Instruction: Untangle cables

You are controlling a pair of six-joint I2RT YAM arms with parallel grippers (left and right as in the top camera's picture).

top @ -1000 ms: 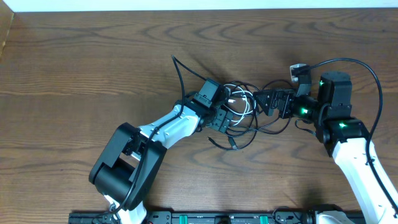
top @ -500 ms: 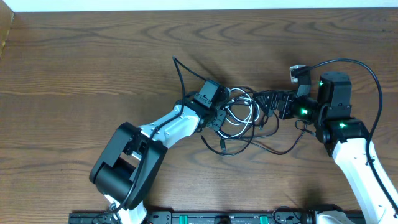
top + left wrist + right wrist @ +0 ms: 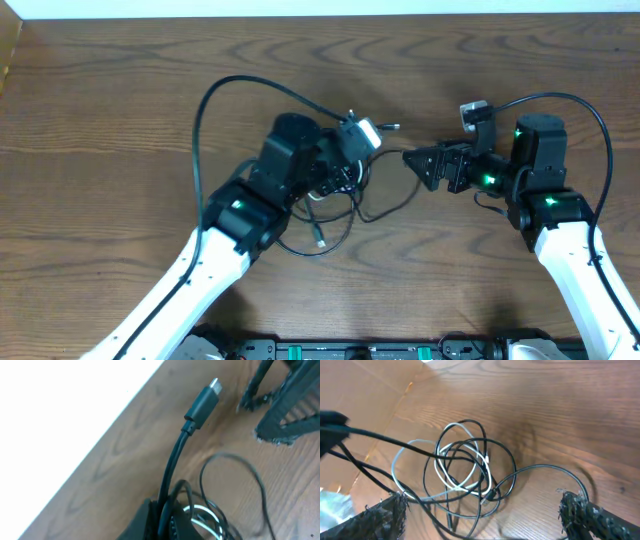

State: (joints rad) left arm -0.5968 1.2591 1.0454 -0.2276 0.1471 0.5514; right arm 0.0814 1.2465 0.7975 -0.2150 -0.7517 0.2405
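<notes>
Left gripper pinches the cables, tangled mid-desk, one black plug sticking out. Right gripper, jaws wide, hovers at the tangle's 3 o'clock, apart.

Cables on table under left tool, left of right tool.

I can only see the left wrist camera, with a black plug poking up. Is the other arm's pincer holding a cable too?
Observer: No. Overhead, the right pincer is open and holds nothing, off to the right of the tangle.
Operator: Is there much white cable? I just see a bit.
Observer: The right wrist view shows a white cable looping through the black cables.
Operator: Any loose ends?
Observer: Overhead, one plug end lies free on the robots' side of the tangle.
</notes>
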